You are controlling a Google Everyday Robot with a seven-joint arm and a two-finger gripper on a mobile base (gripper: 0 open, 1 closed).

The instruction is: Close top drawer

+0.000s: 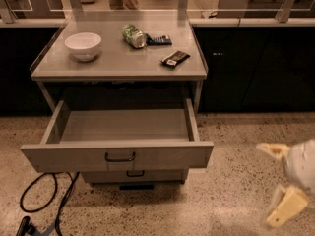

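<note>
The top drawer (pixel 74 157) is a wide grey metal drawer pulled far out from under the grey table (pixel 118 68). Its inside is empty, and its flat front panel has a small black pull handle (pixel 119 157) at the centre. My gripper (pixel 281 180) is low at the right edge of the view, above the floor, to the right of the drawer front and apart from it. Its two yellowish fingers (pixel 288 208) stand spread and hold nothing.
On the tabletop are a white bowl (pixel 82 45), a crushed green can (pixel 133 36), a dark blue packet (pixel 158 40) and a black snack bar (pixel 174 58). A narrower lower drawer front (pixel 134 175) sits below. A black cable (pixel 47 200) lies on the speckled floor at left. Dark cabinets (pixel 256 68) stand behind.
</note>
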